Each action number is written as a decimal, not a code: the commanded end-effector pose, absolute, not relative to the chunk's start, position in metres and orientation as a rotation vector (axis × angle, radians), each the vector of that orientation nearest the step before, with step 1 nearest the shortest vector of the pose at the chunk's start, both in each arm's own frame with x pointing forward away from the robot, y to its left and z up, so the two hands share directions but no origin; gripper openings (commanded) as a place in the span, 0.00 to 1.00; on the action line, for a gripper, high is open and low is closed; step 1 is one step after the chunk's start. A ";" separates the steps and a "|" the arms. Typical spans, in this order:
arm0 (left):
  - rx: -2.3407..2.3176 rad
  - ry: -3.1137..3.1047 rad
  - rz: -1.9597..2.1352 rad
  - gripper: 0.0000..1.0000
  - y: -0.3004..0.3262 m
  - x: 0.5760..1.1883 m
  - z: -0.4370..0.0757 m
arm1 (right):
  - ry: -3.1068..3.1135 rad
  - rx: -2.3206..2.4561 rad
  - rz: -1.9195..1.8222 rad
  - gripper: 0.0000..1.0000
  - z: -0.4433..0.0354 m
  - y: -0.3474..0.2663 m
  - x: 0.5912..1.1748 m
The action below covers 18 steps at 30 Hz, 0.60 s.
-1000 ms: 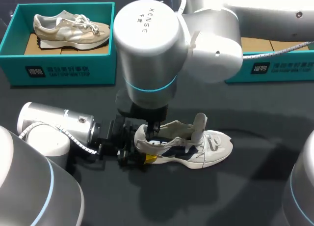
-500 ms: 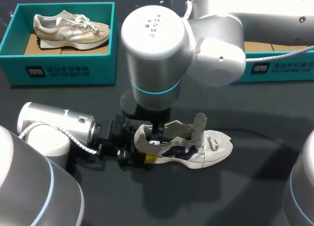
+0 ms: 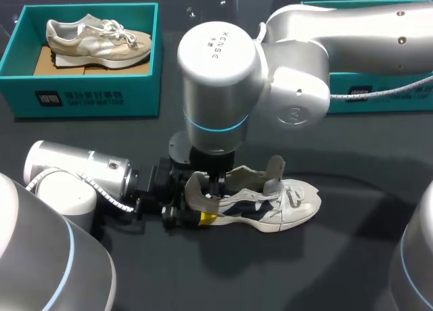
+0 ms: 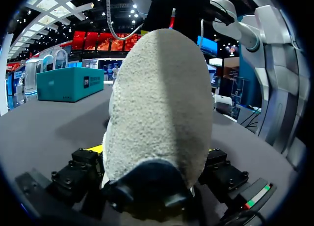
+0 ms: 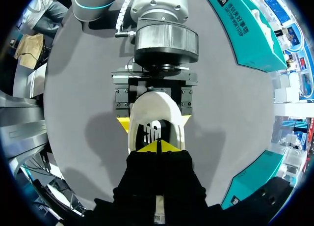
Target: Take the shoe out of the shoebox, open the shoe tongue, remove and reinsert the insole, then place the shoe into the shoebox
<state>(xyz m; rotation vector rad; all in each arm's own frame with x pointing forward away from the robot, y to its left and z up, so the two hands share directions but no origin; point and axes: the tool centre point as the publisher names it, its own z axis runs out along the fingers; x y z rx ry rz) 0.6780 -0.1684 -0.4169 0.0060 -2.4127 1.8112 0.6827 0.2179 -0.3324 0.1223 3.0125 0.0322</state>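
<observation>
A white and navy shoe (image 3: 270,206) lies on its sole mid-table, heel to the left and tongue raised. My left gripper (image 3: 196,204) comes in low from the left. Its yellow tips press both sides of the heel, which fills the left wrist view as a pale rounded heel back (image 4: 162,103). My right gripper (image 3: 215,186) hangs straight down into the shoe's mouth. In the right wrist view its tips (image 5: 158,147) are shut together above the insole (image 5: 153,131) inside the shoe. Whether they pinch the insole I cannot tell.
A teal shoebox (image 3: 88,94) at the back left holds a beige shoe (image 3: 95,37). A second teal box (image 3: 379,94) stands at the back right, mostly behind my right arm. Dark bare table lies in front of and to the right of the shoe.
My right arm's wrist has moved down, its tips staying in the shoe's mouth. The shoe and my left arm have not moved.
</observation>
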 end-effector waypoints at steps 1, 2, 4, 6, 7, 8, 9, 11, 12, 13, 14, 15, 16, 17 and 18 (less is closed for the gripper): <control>0.007 -2.413 1.811 0.00 -0.171 0.678 -0.418 | 3.036 0.114 0.061 0.00 -0.353 0.213 0.687; 0.007 -2.413 1.811 0.00 -0.171 0.678 -0.418 | 3.037 0.112 0.059 0.00 -0.356 0.213 0.688; 0.007 -2.413 1.811 0.00 -0.171 0.678 -0.418 | 3.044 0.105 0.065 0.00 -0.361 0.211 0.688; 0.007 -2.413 1.811 0.00 -0.171 0.678 -0.418 | 3.050 0.100 0.064 0.00 -0.365 0.209 0.689; 0.007 -2.413 1.811 0.00 -0.171 0.678 -0.418 | 3.050 0.098 0.066 0.00 -0.367 0.208 0.689; 0.007 -2.413 1.811 0.00 -0.171 0.678 -0.418 | 3.052 0.098 0.067 0.00 -0.369 0.207 0.689; 0.007 -2.413 1.811 0.00 -0.171 0.678 -0.418 | 3.054 0.094 0.065 0.00 -0.371 0.207 0.689; 0.007 -2.413 1.811 0.00 -0.171 0.678 -0.418 | 3.053 0.090 0.066 0.00 -0.373 0.206 0.689; 0.007 -2.413 1.811 0.00 -0.171 0.678 -0.418 | 3.054 0.088 0.063 0.00 -0.375 0.205 0.689; 0.007 -2.413 1.811 0.00 -0.171 0.678 -0.418 | 3.054 0.088 0.060 0.00 -0.376 0.204 0.689; 0.007 -2.413 1.811 0.00 -0.171 0.678 -0.418 | 3.054 0.088 0.060 0.00 -0.377 0.203 0.689; 0.007 -2.413 1.811 0.00 -0.171 0.678 -0.418 | 3.052 0.090 0.057 0.00 -0.378 0.202 0.689; 0.007 -2.413 1.811 0.00 -0.171 0.678 -0.418 | 3.051 0.092 0.055 0.00 -0.379 0.201 0.690; 0.007 -2.413 1.811 0.00 -0.171 0.678 -0.418 | 3.053 0.103 0.052 0.00 -0.379 0.199 0.690; 0.007 -2.413 1.811 0.00 -0.171 0.678 -0.418 | 3.055 0.113 0.050 0.00 -0.380 0.197 0.690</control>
